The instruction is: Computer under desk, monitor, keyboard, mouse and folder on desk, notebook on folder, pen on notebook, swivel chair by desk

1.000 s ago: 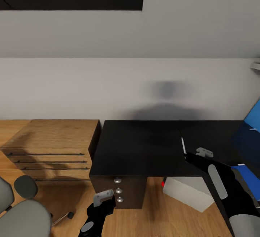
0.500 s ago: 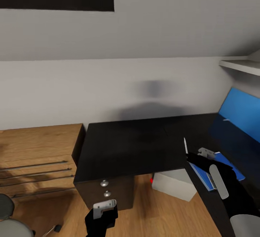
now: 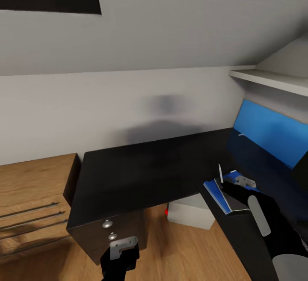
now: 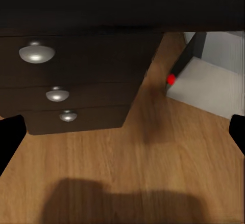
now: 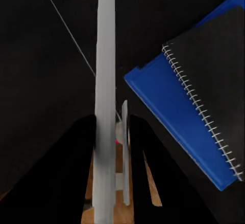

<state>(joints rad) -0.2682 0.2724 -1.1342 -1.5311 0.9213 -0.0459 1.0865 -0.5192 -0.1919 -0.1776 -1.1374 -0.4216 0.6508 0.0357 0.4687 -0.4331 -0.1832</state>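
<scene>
Right tool (image 3: 222, 181) clenching pen (image 3: 220, 173), pen standing upright out of it. Notebook (image 3: 234, 198) lying on folder (image 3: 215, 192) on the surface (image 3: 141, 170), just beside the pen toward the blue panel (image 3: 269, 133). Left tool (image 3: 122, 246) hanging released, well apart from notebook.

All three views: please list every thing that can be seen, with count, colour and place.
desk: one, black top, along the wall; three silver-knobbed drawers at its end.
folder: one, bright blue, on the desk.
notebook: one, dark grey, spiral-bound, on the folder.
pen: one, white-silver, in the right gripper.
computer: one, light grey, red light, on the floor under the desk.
dresser: one, light wood, beside the desk.
shelf: one, white, on the wall.
left gripper: black, low before the drawers.
right gripper: black, above the notebook.
</scene>
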